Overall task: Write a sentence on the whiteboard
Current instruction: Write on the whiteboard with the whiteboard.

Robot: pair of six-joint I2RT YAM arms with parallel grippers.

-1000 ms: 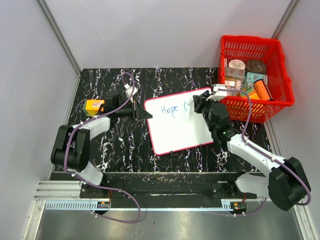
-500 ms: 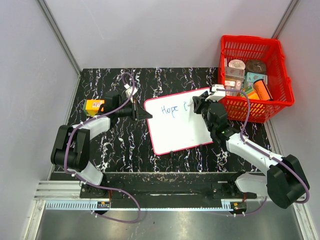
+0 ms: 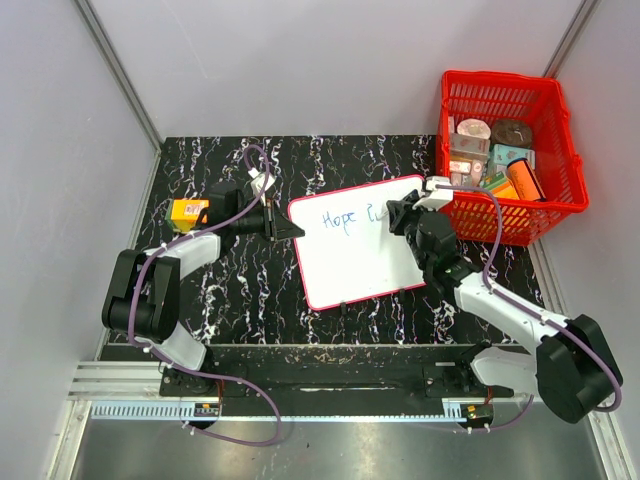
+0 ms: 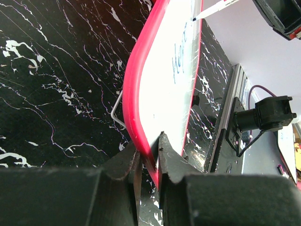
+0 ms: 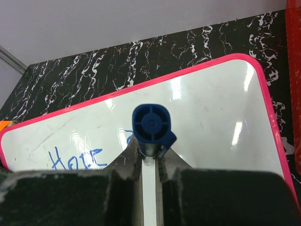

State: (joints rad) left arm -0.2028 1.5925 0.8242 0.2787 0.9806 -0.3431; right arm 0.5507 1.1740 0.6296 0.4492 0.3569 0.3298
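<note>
The whiteboard point(image 3: 360, 255), white with a red-pink frame, lies tilted on the black marbled table. Blue writing point(image 3: 340, 219) on its upper part reads "Hope" plus a couple of strokes. My left gripper point(image 3: 289, 229) is shut on the board's left edge; in the left wrist view its jaws point(image 4: 149, 151) pinch the red frame point(image 4: 136, 89). My right gripper point(image 3: 399, 214) is over the board's upper right, shut on a blue-capped marker point(image 5: 151, 124). The marker's tip point(image 4: 207, 12) touches the board just right of the writing point(image 5: 75, 159).
A red basket point(image 3: 553, 207) with several small items stands at the table's back right, close to my right arm. An orange box point(image 3: 187, 212) sits at the left beside my left arm. A metal rail point(image 3: 300, 385) runs along the near edge.
My right gripper has shifted slightly down with the marker, and new blue strokes have appeared after "Hope". The left gripper and the board have not moved.
</note>
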